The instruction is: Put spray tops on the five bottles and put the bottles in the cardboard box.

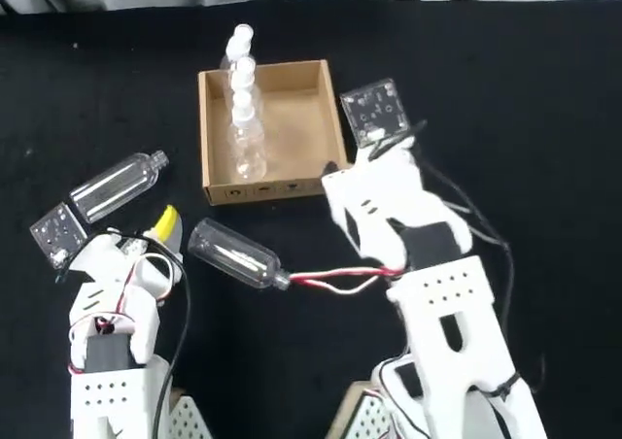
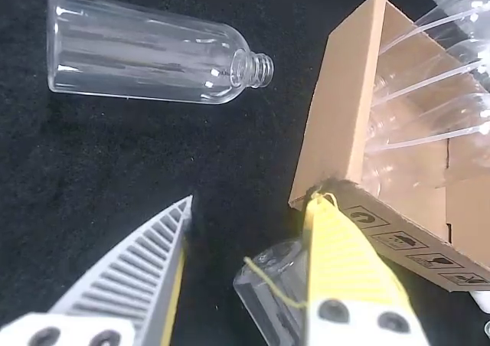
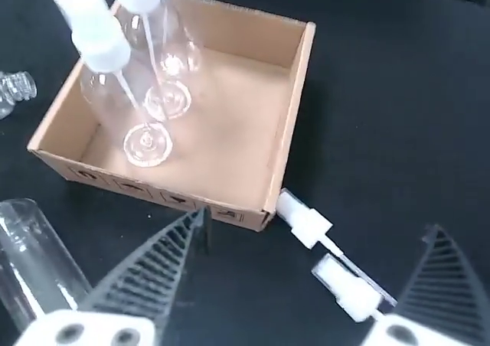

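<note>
**Status.** As far as I can count, three clear plastic bottles with white spray tops (image 1: 246, 133) stand upright in a row along one side wall of the shallow brown cardboard box (image 1: 296, 128). Two bottles remain outside.

- One uncapped clear bottle (image 1: 117, 186) lies on its side on the black table (image 1: 544, 89), near my left arm and apart from the box.
- A second uncapped clear bottle (image 1: 233, 254) lies on its side between my two arms, near the box's front wall.
- Two loose white spray tops (image 3: 302, 217), dip tubes attached, lie side by side on the table just outside a front corner of the box.

**Judgement.** About three fifths complete. Remaining work: fit two tops, then load two bottles.

**Tools.**

- My left gripper (image 2: 251, 208) is partly open and holds nothing. It hangs over bare table, with the base of the second uncapped clear bottle beside its yellow finger.
- My right gripper (image 3: 318, 223) is spread wide and empty, positioned above the two loose tops.

**Markings.** The bottles carry no labels. The box's outer front wall carries a row of small dark printed symbols (image 2: 398, 243). I can make out no words.
</note>
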`<state>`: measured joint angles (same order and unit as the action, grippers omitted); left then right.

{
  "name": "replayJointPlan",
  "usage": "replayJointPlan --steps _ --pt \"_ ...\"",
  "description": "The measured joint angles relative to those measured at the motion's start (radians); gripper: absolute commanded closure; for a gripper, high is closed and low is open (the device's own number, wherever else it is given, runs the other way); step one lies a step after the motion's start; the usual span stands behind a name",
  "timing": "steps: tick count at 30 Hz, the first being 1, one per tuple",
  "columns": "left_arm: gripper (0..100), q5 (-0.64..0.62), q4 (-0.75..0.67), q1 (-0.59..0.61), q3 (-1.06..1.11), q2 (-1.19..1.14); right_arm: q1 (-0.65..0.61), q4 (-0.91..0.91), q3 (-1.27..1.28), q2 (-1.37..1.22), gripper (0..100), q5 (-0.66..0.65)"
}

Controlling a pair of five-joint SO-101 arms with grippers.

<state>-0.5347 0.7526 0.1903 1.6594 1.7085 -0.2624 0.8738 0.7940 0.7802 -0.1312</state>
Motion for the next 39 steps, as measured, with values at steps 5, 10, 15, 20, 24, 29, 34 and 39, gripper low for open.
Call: replayJointPlan --steps 5,10,15,20,24,29,34,39 --pt "79 0.0 0.0 0.0 0.0 0.0 0.005 0.126 -0.101 0.002 63.9 -0.003" --pt "79 0.0 0.0 0.0 0.0 0.0 0.005 0.221 -0.164 0.008 63.9 -0.003" --pt "79 0.0 0.0 0.0 0.0 0.0 -0.064 0.351 -0.242 0.008 63.9 -0.003" --pt "79 0.0 0.0 0.0 0.0 0.0 -0.126 0.436 -0.296 0.009 63.9 -0.006" --pt "79 0.0 0.0 0.0 0.0 0.0 -0.123 0.44 -0.301 0.009 63.9 -0.003" --pt "79 0.0 0.0 0.0 0.0 0.0 -0.064 0.463 -0.359 0.008 63.9 -0.057" --pt "79 0.0 0.0 0.0 0.0 0.0 -0.002 0.503 -0.434 -0.256 63.9 -0.143" --pt "79 0.0 0.0 0.0 0.0 0.0 0.054 0.543 -0.493 -0.416 63.9 -0.236"
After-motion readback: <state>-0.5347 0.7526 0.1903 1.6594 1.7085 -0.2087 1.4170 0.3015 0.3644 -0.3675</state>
